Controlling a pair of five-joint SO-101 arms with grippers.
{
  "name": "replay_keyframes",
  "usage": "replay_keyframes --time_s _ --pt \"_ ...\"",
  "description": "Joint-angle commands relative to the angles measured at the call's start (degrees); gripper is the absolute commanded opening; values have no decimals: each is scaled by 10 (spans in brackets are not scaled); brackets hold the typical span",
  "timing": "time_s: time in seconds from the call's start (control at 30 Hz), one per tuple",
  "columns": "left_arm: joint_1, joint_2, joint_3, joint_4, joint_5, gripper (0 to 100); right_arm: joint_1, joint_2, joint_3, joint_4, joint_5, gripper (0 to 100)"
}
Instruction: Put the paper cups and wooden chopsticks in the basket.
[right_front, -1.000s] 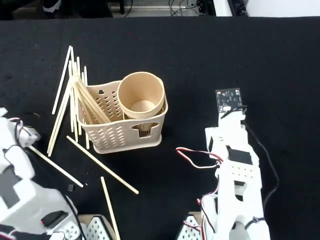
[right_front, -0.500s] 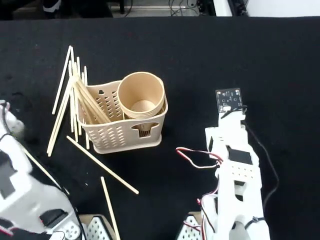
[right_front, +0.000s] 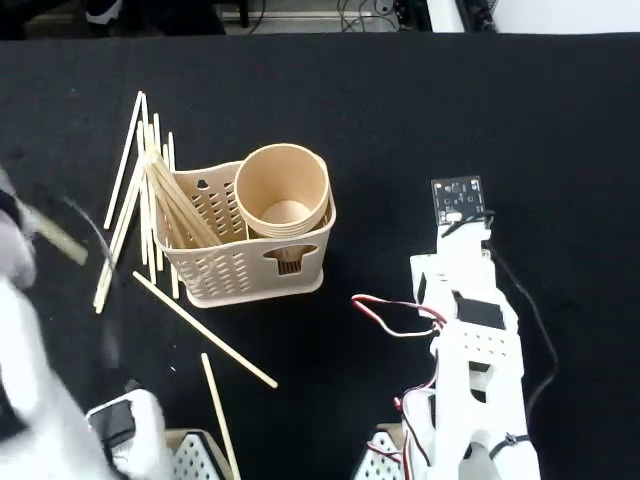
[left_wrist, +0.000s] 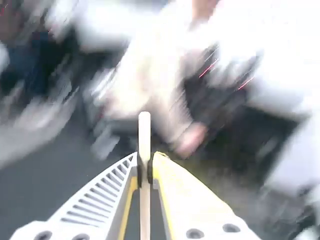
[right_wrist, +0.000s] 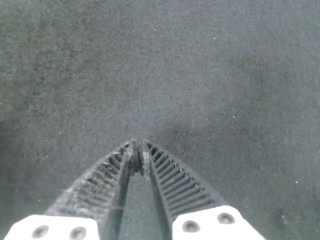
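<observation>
The left pincer (left_wrist: 145, 167) is clamped on a single wooden chopstick (left_wrist: 144, 135), over the left side of the counter (right_front: 450, 110). The right pincer (right_wrist: 136, 157) is pinched together on nothing above the bare black surface. Stacked paper cups (right_front: 283, 180) stand in the basket (right_front: 240, 270) beside a leaning bundle of chopsticks (right_front: 180, 205), and loose chopsticks (right_front: 205, 330) lie just beside it.

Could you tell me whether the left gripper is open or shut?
Shut on a chopstick: the left gripper pinches it between its tips.

A black cloth table (right_front: 420, 100); beyond its far edge, pale floor (right_front: 300, 22) with what seem cables (right_front: 352, 14).
</observation>
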Motion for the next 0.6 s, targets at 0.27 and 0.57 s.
replay_keyframes --time_s 0.27,0.57 --pt "260 -146 307 -250 33 29 -9 -13 -2 -8 -1 15" --pt "262 -146 358 -172 112 295 -9 -13 -2 -9 -1 15"
